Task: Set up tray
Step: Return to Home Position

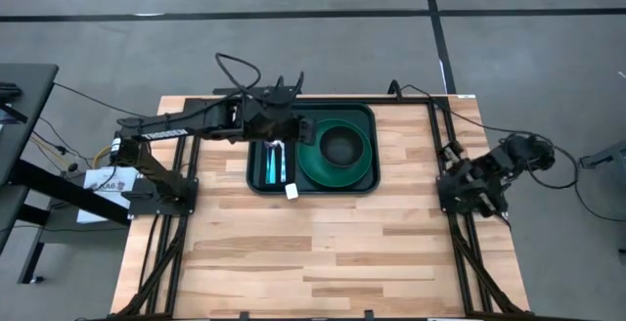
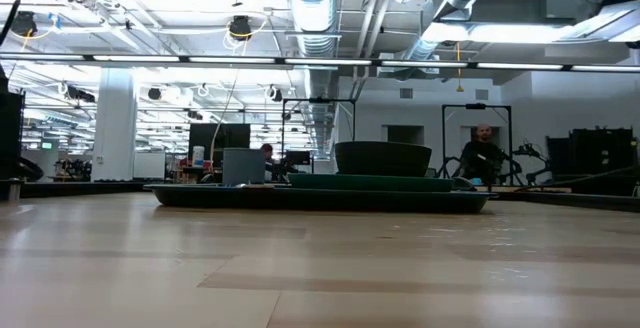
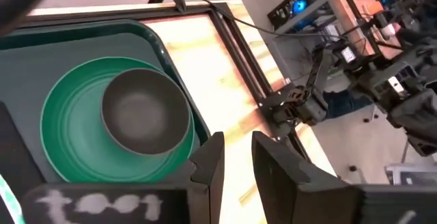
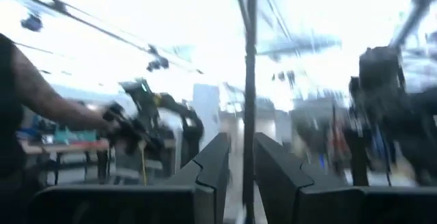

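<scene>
The tray [image 1: 333,191] sits at the table's 12 o'clock side, with the green plate [image 1: 364,167] and dark bowl [image 1: 339,145] toward its 3 o'clock end and the blue cutlery [image 1: 274,161] toward 9. Your left gripper [image 3: 237,159] hangs over the tray's 11 o'clock corner, its fingers nearly together on nothing. The right gripper [image 4: 240,157], also nearly closed and empty, is moving above the table's 3 o'clock edge. If you pull the left arm home too low, I judge it could clip the rim, skewing the tray or scattering the cutlery.
</scene>
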Controlling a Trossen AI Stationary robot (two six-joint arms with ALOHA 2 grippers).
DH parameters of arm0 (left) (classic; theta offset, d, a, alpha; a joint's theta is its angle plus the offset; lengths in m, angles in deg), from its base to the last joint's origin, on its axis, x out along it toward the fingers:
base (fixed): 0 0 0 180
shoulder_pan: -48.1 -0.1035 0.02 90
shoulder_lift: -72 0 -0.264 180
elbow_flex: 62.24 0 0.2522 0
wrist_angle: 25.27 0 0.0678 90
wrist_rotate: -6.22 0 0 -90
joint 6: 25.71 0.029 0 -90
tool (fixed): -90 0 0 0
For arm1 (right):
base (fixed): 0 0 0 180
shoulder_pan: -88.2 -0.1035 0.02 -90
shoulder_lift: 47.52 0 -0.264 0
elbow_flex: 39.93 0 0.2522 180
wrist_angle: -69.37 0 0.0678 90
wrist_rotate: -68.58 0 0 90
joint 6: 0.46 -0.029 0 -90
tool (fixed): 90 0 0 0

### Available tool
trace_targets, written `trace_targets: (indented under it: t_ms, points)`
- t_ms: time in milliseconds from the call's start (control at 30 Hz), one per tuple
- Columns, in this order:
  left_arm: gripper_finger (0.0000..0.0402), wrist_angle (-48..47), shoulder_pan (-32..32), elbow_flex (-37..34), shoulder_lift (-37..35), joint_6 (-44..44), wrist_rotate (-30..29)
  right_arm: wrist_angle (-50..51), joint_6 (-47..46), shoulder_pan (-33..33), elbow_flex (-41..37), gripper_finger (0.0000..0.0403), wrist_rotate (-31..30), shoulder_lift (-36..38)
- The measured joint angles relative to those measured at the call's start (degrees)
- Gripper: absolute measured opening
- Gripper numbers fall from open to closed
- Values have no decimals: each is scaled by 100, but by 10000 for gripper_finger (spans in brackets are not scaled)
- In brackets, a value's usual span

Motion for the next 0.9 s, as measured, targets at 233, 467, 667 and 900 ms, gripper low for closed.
trace_targets:
  t_ms: [233, 467, 667, 900]
  points:
    - [61, 27, 224, 0, 0, -310, -94, -763, 197, 31, -558, 64, 244, -64]
    - [61, 71, 442, -2, 0, -533, -414, -999, 187, 204, -1191, 64, 304, 29]
    - [61, 78, 558, -2, 0, -723, -683, -1198, -60, 690, -1737, 64, 272, 34]
    - [61, 76, 568, -2, 0, -754, -699, -115, -306, 1558, -1752, 64, 80, 34]
